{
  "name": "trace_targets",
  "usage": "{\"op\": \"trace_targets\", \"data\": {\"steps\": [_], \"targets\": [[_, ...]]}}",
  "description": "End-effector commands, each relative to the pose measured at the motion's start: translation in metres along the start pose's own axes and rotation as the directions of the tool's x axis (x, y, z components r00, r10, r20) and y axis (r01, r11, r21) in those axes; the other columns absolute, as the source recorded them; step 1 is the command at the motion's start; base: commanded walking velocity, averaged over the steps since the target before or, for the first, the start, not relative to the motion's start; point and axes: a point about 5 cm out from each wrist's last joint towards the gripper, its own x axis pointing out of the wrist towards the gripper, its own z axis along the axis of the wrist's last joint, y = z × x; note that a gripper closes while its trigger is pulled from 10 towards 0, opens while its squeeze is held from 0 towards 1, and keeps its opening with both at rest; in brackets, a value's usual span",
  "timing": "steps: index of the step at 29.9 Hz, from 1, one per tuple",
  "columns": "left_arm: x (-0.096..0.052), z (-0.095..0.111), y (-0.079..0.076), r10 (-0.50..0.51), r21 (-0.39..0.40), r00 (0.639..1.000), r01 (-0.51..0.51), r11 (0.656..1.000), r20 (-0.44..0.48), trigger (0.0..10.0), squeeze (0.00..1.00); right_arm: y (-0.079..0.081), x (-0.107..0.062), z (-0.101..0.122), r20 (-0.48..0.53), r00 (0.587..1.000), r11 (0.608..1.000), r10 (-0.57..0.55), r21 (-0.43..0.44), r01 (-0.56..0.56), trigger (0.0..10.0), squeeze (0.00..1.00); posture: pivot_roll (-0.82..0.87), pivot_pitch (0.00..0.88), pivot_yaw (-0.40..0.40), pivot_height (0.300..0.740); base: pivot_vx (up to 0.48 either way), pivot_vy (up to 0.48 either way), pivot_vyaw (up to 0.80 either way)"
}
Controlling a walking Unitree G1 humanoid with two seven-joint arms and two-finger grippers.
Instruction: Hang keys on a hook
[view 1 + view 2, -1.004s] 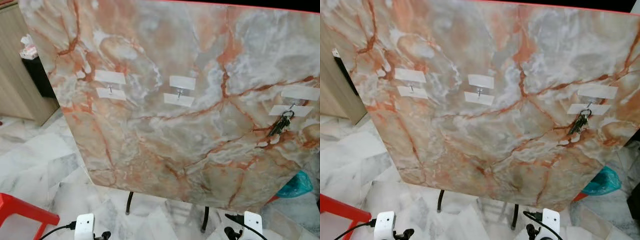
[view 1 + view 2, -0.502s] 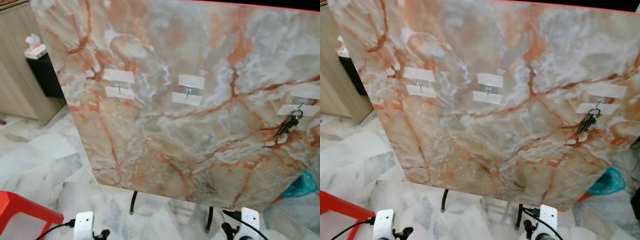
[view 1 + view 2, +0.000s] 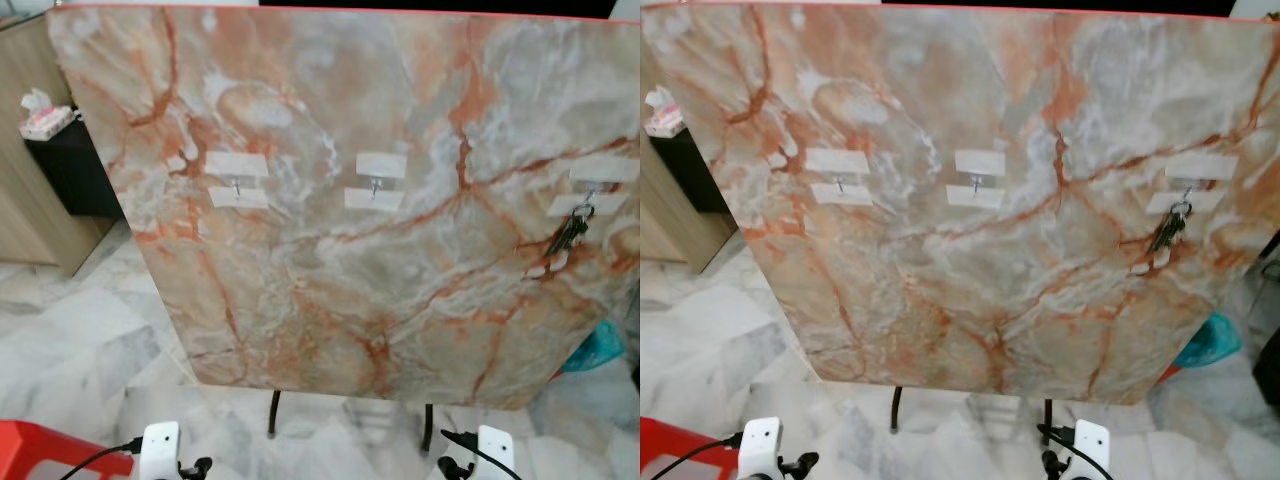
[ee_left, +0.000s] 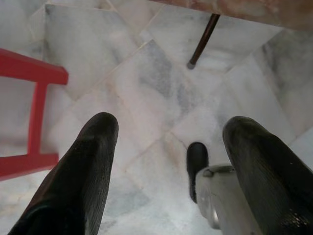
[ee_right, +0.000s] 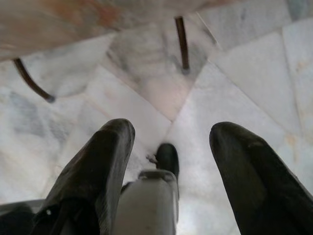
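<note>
Change: whole view has shifted since a second ago, so the camera moved; the board now shows its top edge and sits squarer in frame, the stool is still in the lower left corner, and the keys hang on the same hook as before
Board [image 3: 380,250]: marble-patterned panel with orange veins, standing upright and filling most of the head views, thin red line along its top edge
Hooks: three small metal hooks, each between two white tape strips; left hook [image 3: 236,184] at upper left of centre, middle hook [image 3: 374,184] near centre, right hook [image 3: 586,196] near the right edge
Keys [image 3: 568,236]: dark bunch hanging from the right hook, lying against the board, at the right edge of the left eye view
Legs: two dark thin legs below the board, one [image 3: 273,413] at lower centre, one [image 3: 427,428] to its right
Floor [image 3: 80,330]: white and grey marble tiles
Stool [image 3: 55,462]: red, lower left corner of the left eye view; also at the left in the left wrist view
Cabinet [image 3: 70,165]: dark, at the left edge beside a wooden panel, with a tissue box [image 3: 44,118] on top
Bag [image 3: 597,347]: teal, at lower right behind the board
Left gripper [image 4: 166,161]: low, over the floor, well apart from the board; fingers apart, nothing between them
Right gripper [image 5: 168,161]: low, over the floor near the legs; fingers apart, nothing held
</note>
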Motion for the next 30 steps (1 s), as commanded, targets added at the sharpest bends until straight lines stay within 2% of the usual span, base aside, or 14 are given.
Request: {"op": "trace_targets", "data": {"steps": [1,13,30], "targets": [[-0.0022,-0.0055,0.0068,0.014,0.011,1.0,-0.014,1.0,-0.017,10.0,0.0,0.0059,0.0008,0.0014,0.006,1.0,1.0,0.014,0.0,-0.014,10.0,0.0,0.06,0.02,0.009,0.74,0.0,0.277,0.0],[-0.0019,-0.0053,0.0055,0.011,0.008,1.0,-0.011,1.0,-0.015,10.0,0.0,0.0059,0.0009,0.0017,0.004,1.0,1.0,0.015,-0.004,-0.015,10.0,0.0,0.06,0.025,0.007,0.74,0.0,0.275,0.0],[-0.0027,-0.0102,0.0033,0.007,0.035,1.0,-0.006,0.999,-0.03,10.0,0.0,0.006,0.0007,0.0002,0.002,1.0,1.0,0.016,-0.008,-0.016,10.0,0.0,0.05,0.032,0.006,0.74,0.0,0.0,0.0]]}}
